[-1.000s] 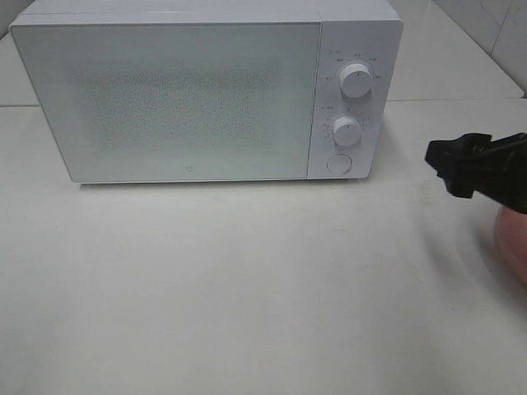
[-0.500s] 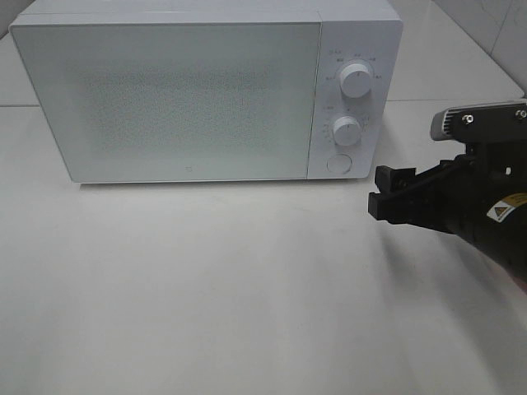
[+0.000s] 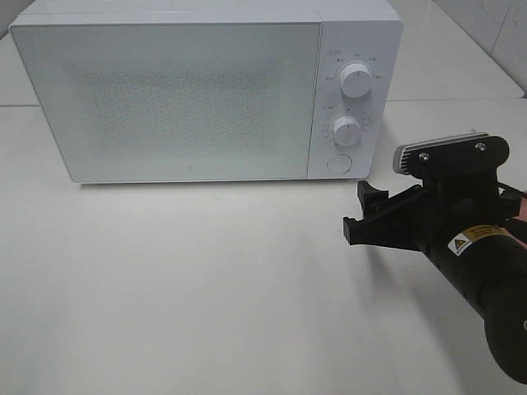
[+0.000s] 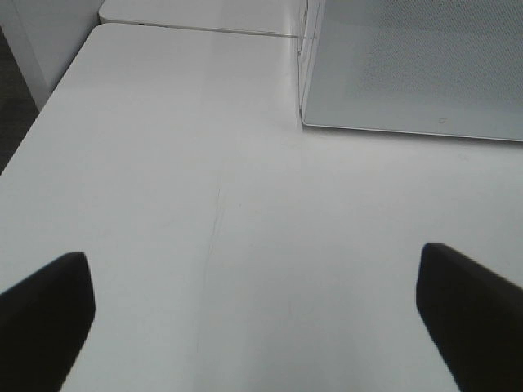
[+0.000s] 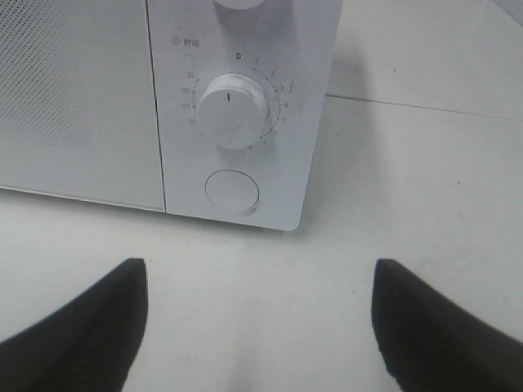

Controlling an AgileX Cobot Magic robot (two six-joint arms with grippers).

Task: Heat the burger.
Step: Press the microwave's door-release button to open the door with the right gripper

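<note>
You are facing the microwave (image 3: 206, 90) standing at the back of the table (image 3: 206, 288); its door (image 3: 165, 99) is lying to the left; on its right the upper knob (image 3: 355, 80) is sitting over the lower knob (image 3: 347, 130), the button (image 3: 338, 163) beneath both; the right gripper (image 3: 356, 212) is hovering before the button, apart from it.

The white microwave (image 3: 210, 90) has a door (image 3: 165, 103) speckled with a fine grey dot mesh and white knobs (image 3: 356, 81) ringed by dark tick marks, the tabletop (image 3: 181, 288) is plain white, and the black right gripper (image 3: 358, 210) sits on a black arm (image 3: 486, 280) bearing a yellow triangle label (image 3: 473, 239).
</note>
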